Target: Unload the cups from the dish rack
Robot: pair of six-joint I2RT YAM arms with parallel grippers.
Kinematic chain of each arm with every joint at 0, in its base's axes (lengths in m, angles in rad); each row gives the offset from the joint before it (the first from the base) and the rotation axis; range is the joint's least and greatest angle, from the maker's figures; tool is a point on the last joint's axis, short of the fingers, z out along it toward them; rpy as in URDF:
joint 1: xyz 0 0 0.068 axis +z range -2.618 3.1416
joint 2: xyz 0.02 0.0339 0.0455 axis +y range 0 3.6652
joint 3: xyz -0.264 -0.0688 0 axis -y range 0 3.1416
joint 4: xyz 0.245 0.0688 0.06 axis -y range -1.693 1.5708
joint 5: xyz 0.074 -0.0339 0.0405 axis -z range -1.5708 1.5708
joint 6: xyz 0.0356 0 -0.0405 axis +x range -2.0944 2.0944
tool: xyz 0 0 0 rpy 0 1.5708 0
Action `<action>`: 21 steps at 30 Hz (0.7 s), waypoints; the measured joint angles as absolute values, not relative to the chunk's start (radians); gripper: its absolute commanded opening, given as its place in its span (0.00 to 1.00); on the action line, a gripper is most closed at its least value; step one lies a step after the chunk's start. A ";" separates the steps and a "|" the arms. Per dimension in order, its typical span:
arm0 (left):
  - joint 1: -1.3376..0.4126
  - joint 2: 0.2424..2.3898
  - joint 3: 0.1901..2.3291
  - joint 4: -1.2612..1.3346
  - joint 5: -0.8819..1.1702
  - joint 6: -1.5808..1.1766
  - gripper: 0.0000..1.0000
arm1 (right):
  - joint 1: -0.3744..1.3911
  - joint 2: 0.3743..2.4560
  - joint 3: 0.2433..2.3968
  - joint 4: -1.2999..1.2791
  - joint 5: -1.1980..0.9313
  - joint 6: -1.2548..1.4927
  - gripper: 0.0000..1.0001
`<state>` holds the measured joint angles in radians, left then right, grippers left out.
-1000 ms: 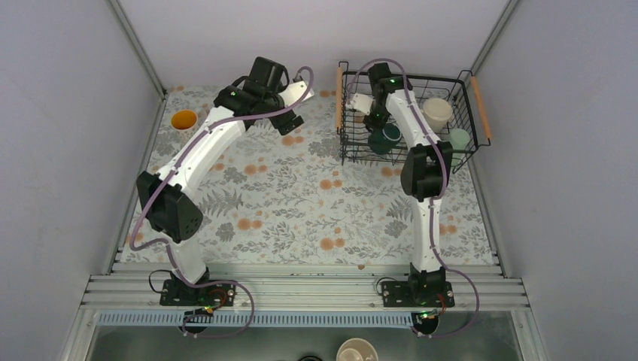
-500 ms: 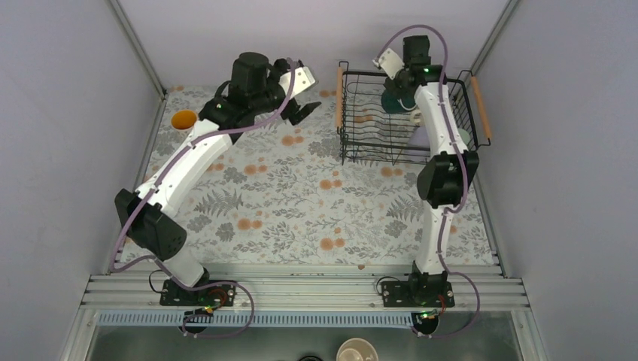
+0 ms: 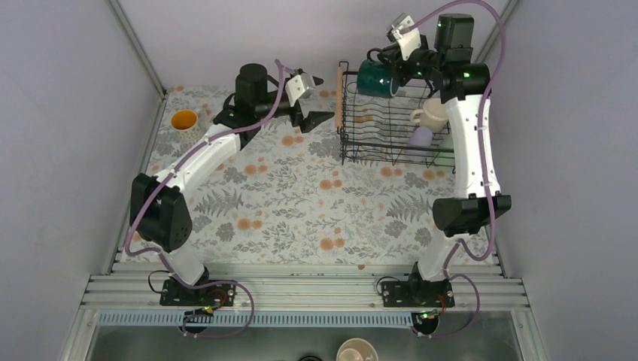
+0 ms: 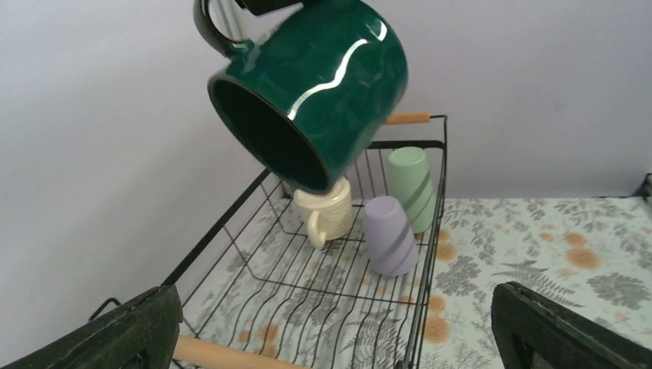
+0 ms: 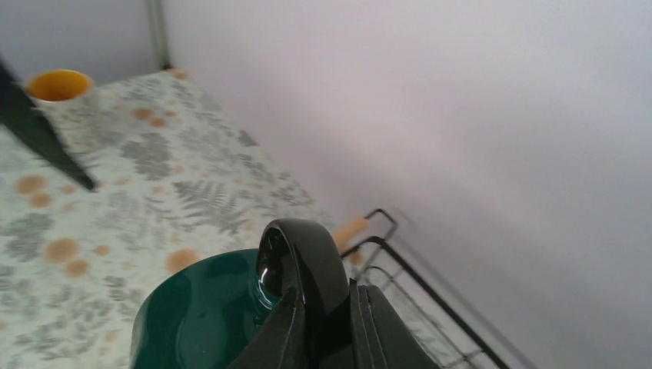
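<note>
Floral mug (image 3: 183, 119) out. Right hand (image 3: 390, 66) pinching dark green mug (image 3: 374, 77); three cups (image 4: 388, 231) in dish rack (image 3: 391, 159) below it. Left hand (image 3: 319, 98) spread.

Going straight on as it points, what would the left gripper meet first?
Most likely the dark green mug, just ahead of the left gripper; the near wooden handle of the dish rack seems lower, depth unclear.

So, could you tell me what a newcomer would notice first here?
The dark green mug hangs tilted by its handle from the right claw, above the left end of the dish rack. The cream mug, lavender tumbler and mint green cup sit in the rack; the open left claw hovers beside it.
</note>
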<state>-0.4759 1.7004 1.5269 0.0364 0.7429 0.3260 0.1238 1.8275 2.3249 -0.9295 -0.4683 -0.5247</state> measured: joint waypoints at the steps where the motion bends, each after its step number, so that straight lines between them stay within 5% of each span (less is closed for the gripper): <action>1: -0.468 1.710 1.531 0.043 0.773 0.309 1.00 | 0.124 1.827 2.325 -0.937 -0.495 -0.519 0.03; 21: -0.447 1.871 1.698 0.132 1.101 0.086 1.00 | 0.130 1.847 2.258 -0.974 -0.843 -0.424 0.03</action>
